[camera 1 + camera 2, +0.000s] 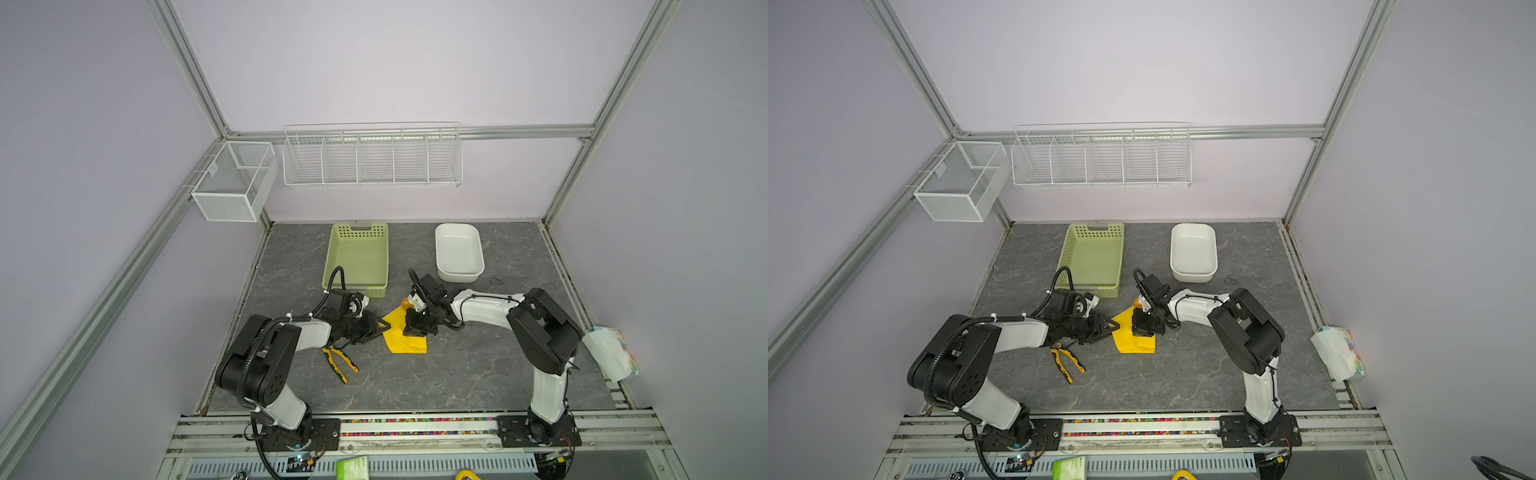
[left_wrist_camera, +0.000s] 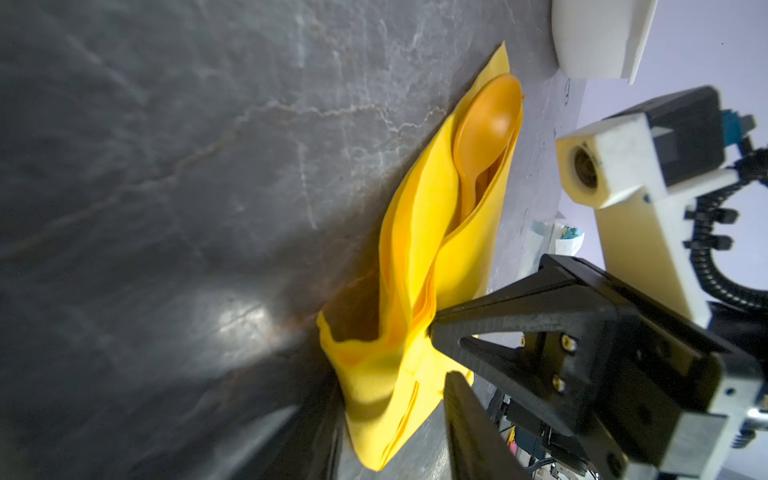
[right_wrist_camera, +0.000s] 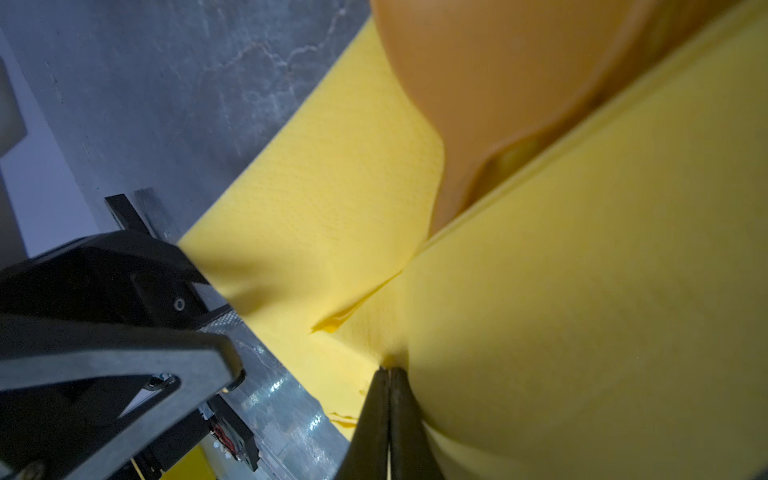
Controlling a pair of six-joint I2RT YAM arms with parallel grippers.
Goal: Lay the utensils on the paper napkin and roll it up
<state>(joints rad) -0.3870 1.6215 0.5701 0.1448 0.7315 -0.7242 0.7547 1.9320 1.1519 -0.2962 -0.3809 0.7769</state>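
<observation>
Right gripper [image 3: 389, 372] clamped on folded bright yellow paper napkin [image 2: 419, 232]. Orange plastic spoon [image 2: 486, 124] lies in the fold. Left gripper [image 1: 376, 330] jaws apart at napkin's end.

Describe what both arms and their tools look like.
The left arm and the right arm both have white shell links between bulky black joint housings. A ribbed black hose, tied on with white zip ties, runs along the left arm. A thin black cable follows the right arm. The left tool and the right tool are black. The left tool's fingers are open triangular frames.
</observation>
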